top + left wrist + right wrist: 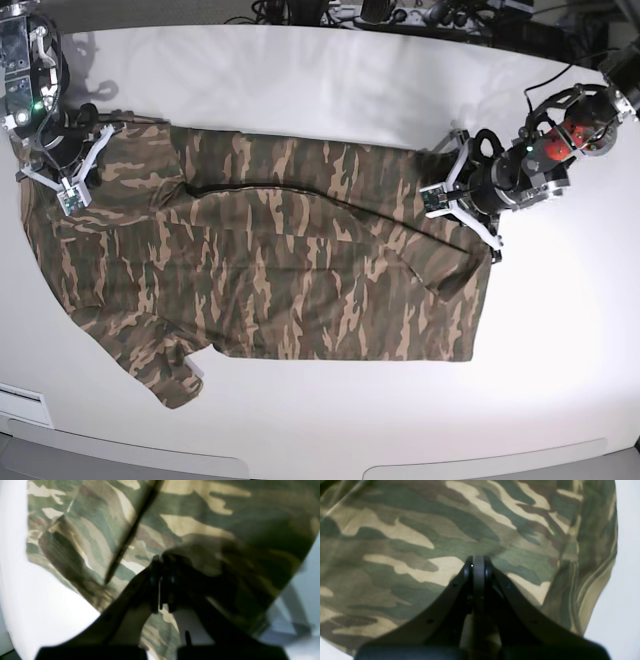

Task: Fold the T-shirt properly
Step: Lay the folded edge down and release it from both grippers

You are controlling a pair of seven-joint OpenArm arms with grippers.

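The camouflage T-shirt [300, 280] lies spread across the white table [330, 90], long side left to right, with a sleeve [165, 370] at the front left. Its far strip is folded over along a dark crease. My left gripper [440, 200] is at the shirt's right end, shut on a raised bit of cloth; in the left wrist view [161, 562] its jaws are together and the shirt [200, 517] hangs around them. My right gripper [72, 195] is at the shirt's far left corner; in the right wrist view [476, 561] its jaws are together on the shirt [420, 542].
Cables and equipment [400, 15] line the table's back edge. The table's front edge [300, 460] runs just below the shirt's sleeve. White tabletop shows beside the shirt in both wrist views [37, 605] [625, 592].
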